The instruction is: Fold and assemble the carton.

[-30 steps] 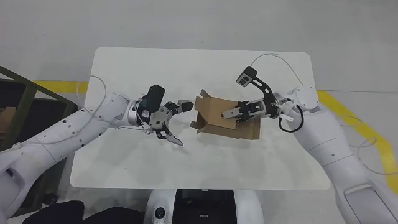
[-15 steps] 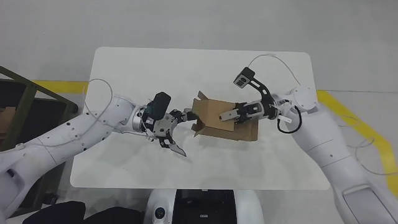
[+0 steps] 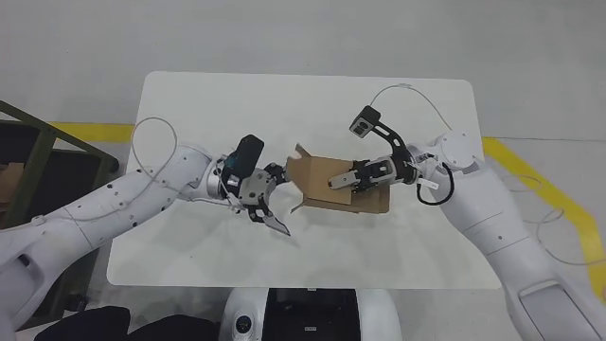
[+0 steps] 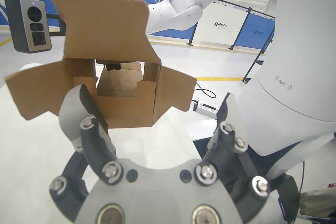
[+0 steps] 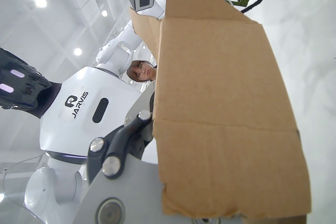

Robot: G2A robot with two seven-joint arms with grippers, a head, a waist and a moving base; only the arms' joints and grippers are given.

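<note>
A brown carton [image 3: 352,191] is held on its side above the middle of the white table [image 3: 208,104], its open end toward my left gripper [image 3: 276,200]. In the left wrist view the carton [image 4: 123,93] has its end flaps splayed outward, one standing up. My left gripper [image 4: 155,109] is open just in front of that end, one finger by a side flap, nothing between the fingers. My right gripper [image 3: 343,179] is shut on the carton's upper wall. One finger [image 5: 131,128] lies outside the cardboard [image 5: 223,104], and a dark fingertip [image 4: 113,66] shows inside the carton.
The table's front edge [image 3: 303,286] runs well clear of my left gripper. Bare tabletop spreads at the far side and both ends. A dark green cart [image 3: 28,161] stands off the table's left side.
My left gripper has moved toward the carton's open end, staying open. My right gripper has shifted the carton slightly toward the left arm.
</note>
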